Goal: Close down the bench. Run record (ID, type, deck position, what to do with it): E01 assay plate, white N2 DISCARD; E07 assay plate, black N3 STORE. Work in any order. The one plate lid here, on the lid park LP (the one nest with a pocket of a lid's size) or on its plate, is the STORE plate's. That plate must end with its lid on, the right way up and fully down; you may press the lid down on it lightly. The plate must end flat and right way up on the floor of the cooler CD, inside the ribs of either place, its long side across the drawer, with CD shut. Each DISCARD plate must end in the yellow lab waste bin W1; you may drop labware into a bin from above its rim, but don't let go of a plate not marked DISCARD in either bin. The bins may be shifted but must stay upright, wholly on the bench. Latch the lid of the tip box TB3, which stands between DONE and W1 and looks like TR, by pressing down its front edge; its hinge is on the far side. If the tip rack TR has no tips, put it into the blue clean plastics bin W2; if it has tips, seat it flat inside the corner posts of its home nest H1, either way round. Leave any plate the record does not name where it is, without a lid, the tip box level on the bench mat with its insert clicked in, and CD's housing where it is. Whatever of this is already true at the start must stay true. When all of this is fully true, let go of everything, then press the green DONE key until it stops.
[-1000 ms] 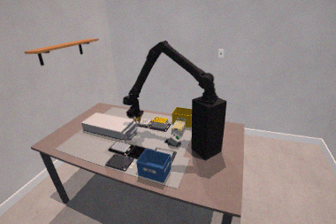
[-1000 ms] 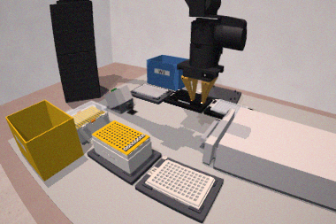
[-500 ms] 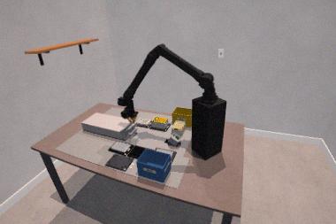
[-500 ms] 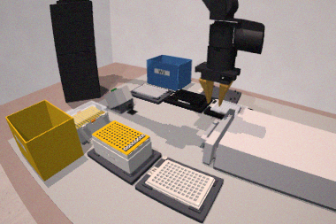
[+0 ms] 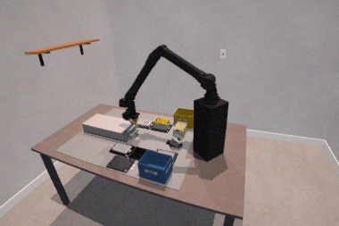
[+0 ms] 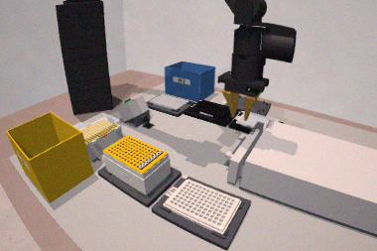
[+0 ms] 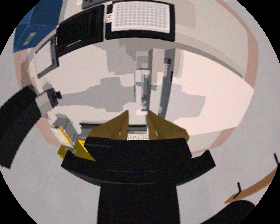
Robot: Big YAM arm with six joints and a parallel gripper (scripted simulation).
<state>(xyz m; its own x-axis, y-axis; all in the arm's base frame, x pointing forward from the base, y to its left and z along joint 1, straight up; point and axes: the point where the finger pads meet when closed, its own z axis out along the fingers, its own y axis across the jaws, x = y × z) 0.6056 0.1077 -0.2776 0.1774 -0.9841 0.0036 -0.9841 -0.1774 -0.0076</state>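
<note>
My gripper (image 5: 133, 121) (image 6: 239, 115) (image 7: 138, 113) is narrowly open with nothing between its fingers. It hangs just above the drawer front (image 6: 245, 158) (image 7: 151, 86) of the white cooler CD (image 5: 107, 126) (image 6: 317, 166). I cannot tell whether the drawer is fully shut. The black plate (image 6: 208, 111) (image 5: 136, 153) (image 7: 84, 26) lies behind the gripper, with a white well plate (image 7: 140, 16) (image 5: 120, 149) beside it. A pale lid (image 6: 166, 101) lies by the blue bin W2 (image 6: 190, 78) (image 5: 155, 165). The yellow bin W1 (image 6: 45, 158) (image 5: 184, 115) stands at the left.
The tip rack with a yellow insert (image 6: 134, 158) (image 5: 161, 123) sits on a dark nest, next to another white plate (image 6: 203, 206). The tip box (image 6: 99, 132) and the grey DONE key (image 6: 134, 111) stand between it and the black arm base (image 6: 84, 57).
</note>
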